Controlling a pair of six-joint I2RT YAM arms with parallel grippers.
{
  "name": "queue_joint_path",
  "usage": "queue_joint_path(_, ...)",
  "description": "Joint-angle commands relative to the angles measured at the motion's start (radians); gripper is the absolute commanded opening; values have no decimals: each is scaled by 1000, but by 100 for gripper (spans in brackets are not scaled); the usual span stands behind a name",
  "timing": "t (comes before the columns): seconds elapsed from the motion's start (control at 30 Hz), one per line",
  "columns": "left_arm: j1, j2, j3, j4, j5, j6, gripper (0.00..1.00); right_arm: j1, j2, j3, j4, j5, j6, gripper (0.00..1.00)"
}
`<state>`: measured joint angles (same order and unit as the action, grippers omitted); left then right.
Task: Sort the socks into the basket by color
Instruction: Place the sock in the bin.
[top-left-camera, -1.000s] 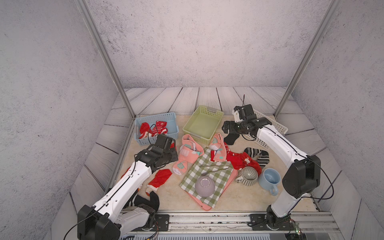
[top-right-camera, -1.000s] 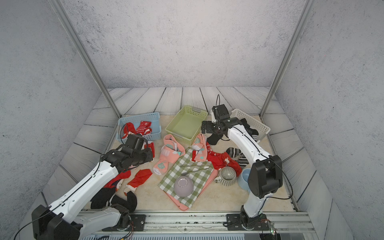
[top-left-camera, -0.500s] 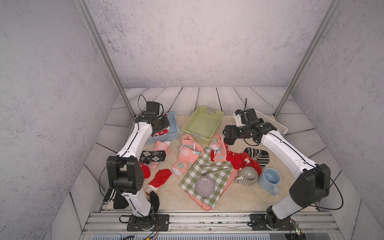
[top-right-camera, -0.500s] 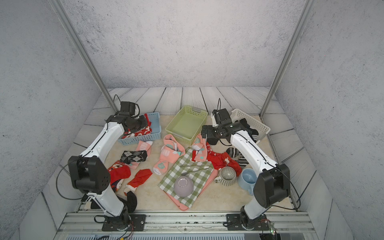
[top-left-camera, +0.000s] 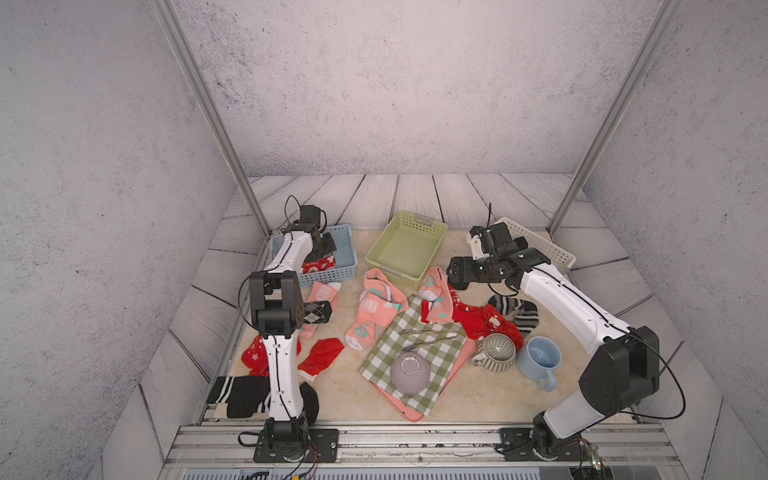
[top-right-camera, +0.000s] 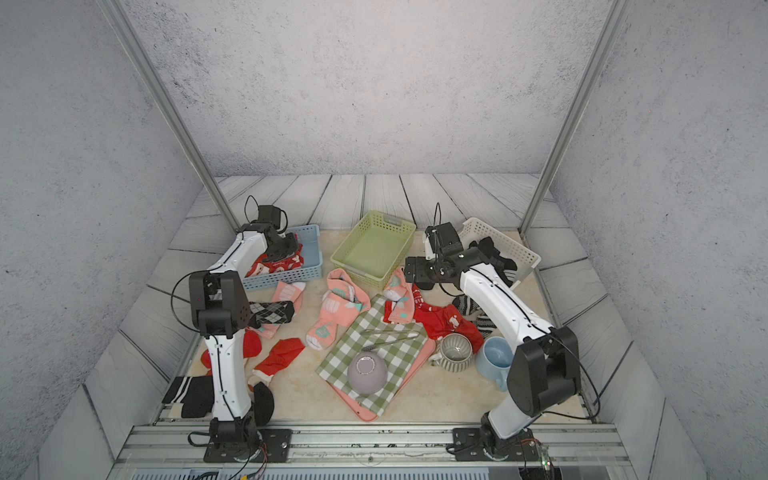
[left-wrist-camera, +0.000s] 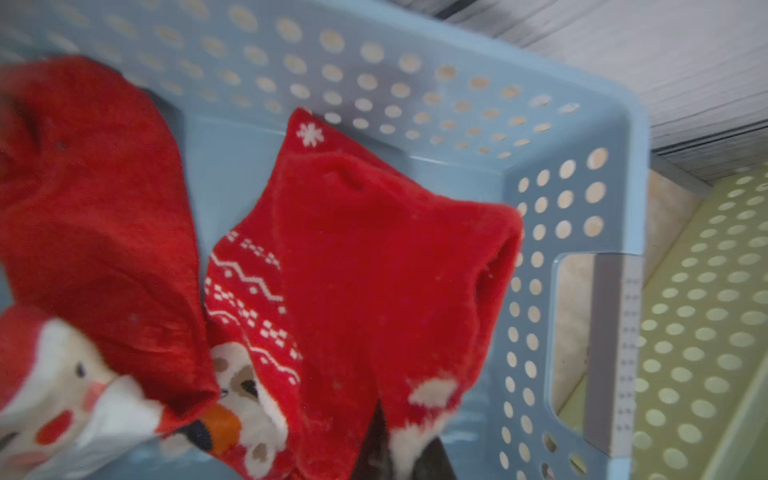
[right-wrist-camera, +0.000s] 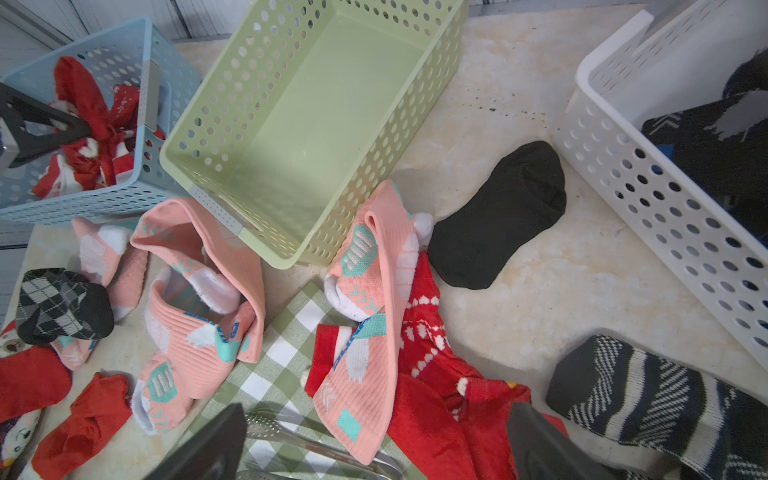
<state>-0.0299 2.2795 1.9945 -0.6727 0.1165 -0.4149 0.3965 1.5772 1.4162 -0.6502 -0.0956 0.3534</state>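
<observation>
1. The left gripper (top-left-camera: 323, 249) hangs over the blue basket (top-left-camera: 347, 272) at 10 o'clock of the surface (top-left-camera: 478, 399). Its jaws are almost together with red fabric between the tips, so I judge that they grip a red sock (left-wrist-camera: 374, 270), which dangles above other red ones inside.
2. The right gripper (top-left-camera: 457, 276) hovers near 1 o'clock with its jaws wide apart and empty. Below it a pink sock (right-wrist-camera: 374, 324) lies partly over a red one, and a plain black sock (right-wrist-camera: 498, 216) is just beside.
3. The green basket (right-wrist-camera: 232, 124) at 12 o'clock is empty. The white basket (right-wrist-camera: 615, 174) at 2 o'clock holds dark socks.
4. Loose on the surface are an argyle sock (right-wrist-camera: 62, 303) at 9 o'clock, a plain red sock (top-left-camera: 322, 355) at 8 o'clock and a striped dark sock (right-wrist-camera: 648, 395) at 3 o'clock.
5. The socks should be light, limp and not fragile; the knit gives good friction. I would pinch a thick fold or the ribbed cuff from above, and only the upper layer where two socks overlap.
6. The baskets are stiff plastic with round holes. The pink knit is ribbed with teal marks, and the red one is fuzzy with white snowflakes.
</observation>
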Motion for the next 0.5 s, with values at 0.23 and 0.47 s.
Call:
queue_joint_path(0.23,5,-42,-39,18,-11,24,55,4,-2,2,1,4,-8,99)
queue_joint_path(0.47,4,-181,-98,73,-5,33,68,5,3,4,-12,6,-16,99)
